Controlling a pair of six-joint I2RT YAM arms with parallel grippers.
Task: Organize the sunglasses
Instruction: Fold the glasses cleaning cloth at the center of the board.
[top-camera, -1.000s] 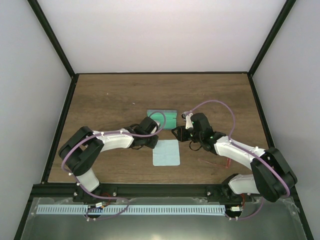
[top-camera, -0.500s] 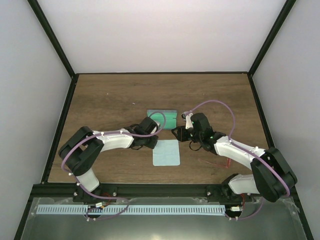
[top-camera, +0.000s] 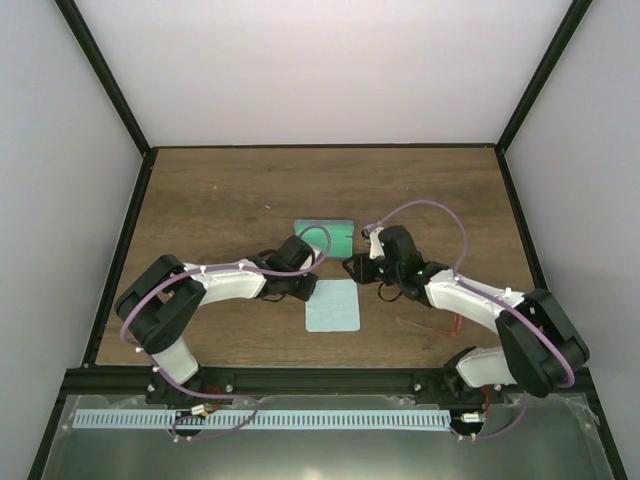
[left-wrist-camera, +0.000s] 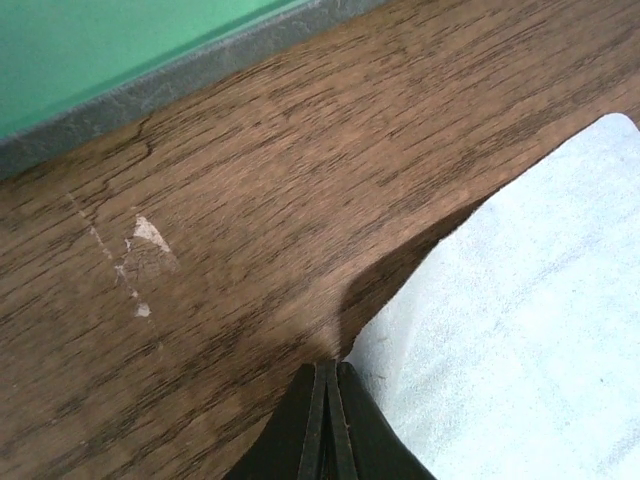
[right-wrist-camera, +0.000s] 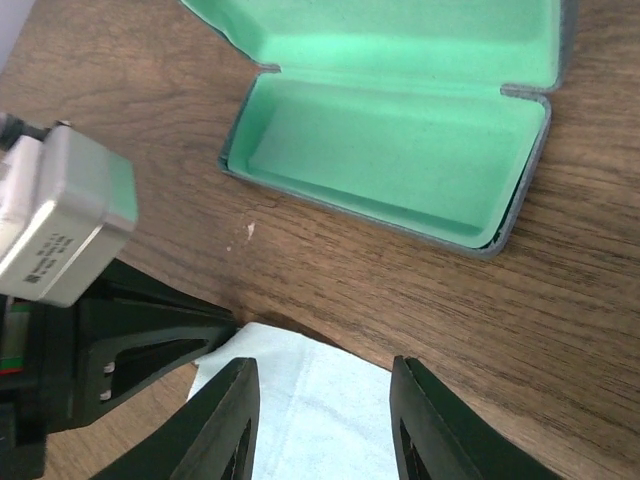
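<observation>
The pale blue cloth (top-camera: 332, 306) lies flat in front of the open blue-grey case (top-camera: 326, 237), whose inside is green. My left gripper (top-camera: 306, 286) is shut at the cloth's far left corner (left-wrist-camera: 400, 340). That corner is pinched between the fingertips (left-wrist-camera: 318, 400), and the cloth edge beside it is lifted. My right gripper (top-camera: 356, 268) is open and empty, hovering over the cloth's far edge (right-wrist-camera: 320, 395), between cloth and case (right-wrist-camera: 400, 140). The sunglasses (top-camera: 450, 323) show only as thin red wire on the table beside my right forearm.
The black frame rail (top-camera: 320, 378) runs along the table's near edge. Black posts stand at the corners, with white walls around. In the right wrist view the left gripper's body (right-wrist-camera: 70, 230) is close on the left.
Almost nothing: both arms have shifted very slightly, and the cloth and case stay in place.
</observation>
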